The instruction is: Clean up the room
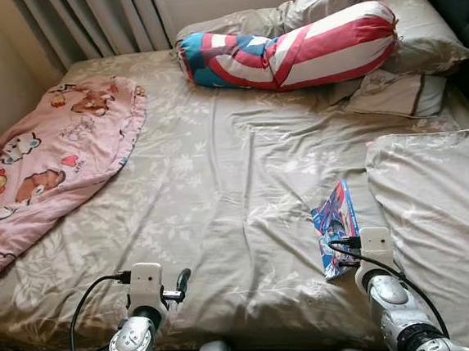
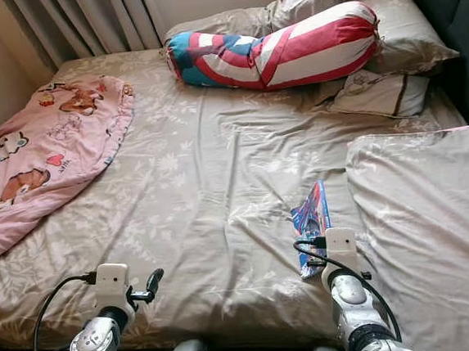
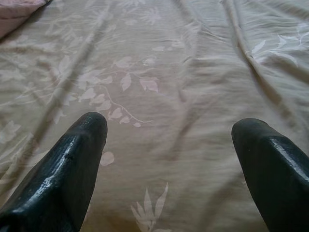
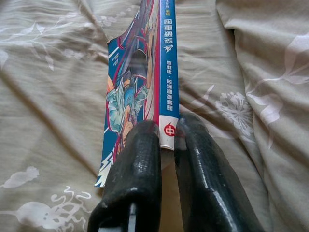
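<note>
We're at the grasp step: right claw (image 4: 166, 140) pinched on the spine of the comic book (image 4: 140, 82), which is held on edge, spine up, beside the folded blanket (image 1: 443, 206). Left claw (image 3: 169, 145) spread, empty, hovering over the sheet. Next — lift clear and carry it off the bed.

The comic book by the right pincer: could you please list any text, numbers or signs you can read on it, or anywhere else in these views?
"中" in a red circle: at the foot of the comic book's white-and-blue spine, between the right pincer's closed fingers.
Column of white characters up the blue spine: too blurred to read.
Lettering on the cover: unreadable.
Pink cartoon blanket, striped bolster: pictures, no legible words.
</note>
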You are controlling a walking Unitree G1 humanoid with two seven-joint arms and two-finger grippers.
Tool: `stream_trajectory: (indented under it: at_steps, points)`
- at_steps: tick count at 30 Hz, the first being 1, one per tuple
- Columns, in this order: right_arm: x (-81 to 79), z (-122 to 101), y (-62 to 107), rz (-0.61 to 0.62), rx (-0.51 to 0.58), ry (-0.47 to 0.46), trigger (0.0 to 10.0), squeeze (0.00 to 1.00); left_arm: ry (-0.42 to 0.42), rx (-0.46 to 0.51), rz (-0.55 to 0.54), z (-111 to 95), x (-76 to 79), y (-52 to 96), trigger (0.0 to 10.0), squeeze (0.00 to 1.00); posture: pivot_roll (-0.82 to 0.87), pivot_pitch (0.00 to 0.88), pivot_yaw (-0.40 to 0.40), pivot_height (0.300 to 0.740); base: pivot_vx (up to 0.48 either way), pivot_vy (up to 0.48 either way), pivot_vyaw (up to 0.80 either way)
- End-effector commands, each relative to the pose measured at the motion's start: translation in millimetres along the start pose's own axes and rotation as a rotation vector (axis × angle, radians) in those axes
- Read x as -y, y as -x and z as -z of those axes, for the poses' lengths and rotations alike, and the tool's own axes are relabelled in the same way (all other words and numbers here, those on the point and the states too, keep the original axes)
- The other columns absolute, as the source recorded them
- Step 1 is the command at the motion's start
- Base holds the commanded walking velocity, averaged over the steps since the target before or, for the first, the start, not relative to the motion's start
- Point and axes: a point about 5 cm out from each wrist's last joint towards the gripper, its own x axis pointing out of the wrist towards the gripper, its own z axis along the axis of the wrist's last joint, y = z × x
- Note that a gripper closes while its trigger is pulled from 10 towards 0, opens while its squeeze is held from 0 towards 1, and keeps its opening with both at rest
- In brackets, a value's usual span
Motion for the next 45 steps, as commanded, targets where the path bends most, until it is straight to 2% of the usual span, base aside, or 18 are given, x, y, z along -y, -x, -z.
stream_trajectory:
  at_steps: [1,2,5,6,16,17,18,19,20,25,30,32,34,36,37,38,42,45]
  points:
    - [-3.8,2,0.4,-0.006,-0.014,0.023,10.0,0.36,-0.014,-0.034,-0.008,5,-5.9,2.4,10.0,0.00,0.04,0.095,0.115,0.651,0.000,0.000,0.00]
    - [-3.5,1,0.2,0.002,-0.012,0.025,10.0,0.93,-0.013,-0.035,-0.008,4,-6.2,2.2,10.0,0.00,0.04,0.095,0.116,0.651,0.000,0.000,0.00]
    - [-1.7,1,0.0,0.020,-0.010,0.031,10.0,0.96,-0.012,-0.037,-0.008,5,-6.2,2.2,10.0,0.00,0.04,0.095,0.116,0.651,0.000,0.000,0.00]
    - [1.1,1,0.0,0.040,-0.012,0.053,10.0,1.00,-0.014,-0.042,-0.004,5,-5.7,2.2,10.0,0.00,0.04,0.093,0.115,0.651,0.000,0.000,0.00]
    - [20.1,-7,-1.1,0.160,0.032,0.051,10.0,1.00,-0.008,-0.042,0.002,5,-3.3,0.9,10.0,0.00,0.04,0.086,0.115,0.651,0.000,0.000,0.00]
    - [20.9,-11,-1.6,0.161,0.057,0.037,10.0,0.57,-0.007,-0.041,0.003,4,-2.1,0.3,10.0,0.00,0.04,0.085,0.114,0.651,0.000,0.000,0.00]
    - [20.9,-13,-1.8,0.159,0.065,0.034,10.0,0.57,-0.007,-0.041,0.004,4,-1.7,0.1,10.0,0.00,0.04,0.085,0.114,0.651,0.000,0.000,0.00]
    - [20.5,-14,-1.9,0.155,0.073,0.031,10.0,0.39,-0.006,-0.041,0.005,4,-1.3,0.0,10.0,0.00,0.04,0.085,0.114,0.651,0.000,0.000,0.00]
    - [19.4,-15,-2.1,0.145,0.079,0.029,10.0,0.00,-0.006,-0.041,0.006,4,-0.8,-0.2,10.0,0.00,0.03,0.083,0.113,0.651,0.000,0.000,0.00]
    - [-4.3,-20,-0.9,-0.023,0.144,-0.039,10.0,0.00,0.001,-0.046,0.011,4,2.2,-1.5,10.0,0.00,0.03,0.075,0.107,0.651,0.000,0.000,0.00]
    - [-15.6,-11,1.3,-0.056,0.106,-0.046,10.0,0.00,0.012,-0.049,0.003,3,3.7,-3.4,10.0,0.00,0.03,0.066,0.097,0.681,0.000,0.000,0.00]
    - [-23.4,2,4.4,-0.100,0.047,-0.089,10.0,0.00,0.030,-0.063,-0.007,4,2.9,-4.4,10.0,0.00,0.02,0.058,0.092,0.701,0.000,0.000,0.00]
    - [-27.7,16,8.3,-0.131,-0.002,-0.086,10.0,0.00,0.038,-0.086,-0.015,6,1.8,-4.1,10.0,0.00,0.02,0.050,0.089,0.716,0.000,0.000,0.00]
    - [-26.7,31,12.7,-0.122,-0.059,-0.044,10.0,0.00,0.055,-0.121,-0.031,10,-1.1,-3.4,10.0,0.00,0.01,0.037,0.080,0.731,0.000,0.000,0.00]
    - [-26.7,31,12.7,-0.122,-0.059,-0.044,10.0,0.00,0.055,-0.121,-0.031,10,-1.1,-3.4,10.0,0.00,0.01,0.037,0.080,0.731,0.000,0.000,0.00]
    - [-23.1,43,15.9,-0.102,-0.111,-0.048,10.0,0.00,0.074,-0.159,-0.036,14,-2.2,-2.7,10.0,0.00,0.01,0.030,0.075,0.740,0.000,0.000,0.00]
    - [-18.6,64,23.9,-0.103,-0.188,-0.103,10.0,0.00,0.086,-0.245,-0.045,26,-3.5,1.6,10.0,0.00,0.00,0.015,0.062,0.740,0.000,0.000,0.00]
    - [-14.7,84,33.4,-0.114,-0.251,-0.105,10.0,0.00,0.095,-0.375,-0.060,44,-2.8,10.9,10.0,0.00,0.00,0.001,0.056,0.740,0.000,0.000,0.00]
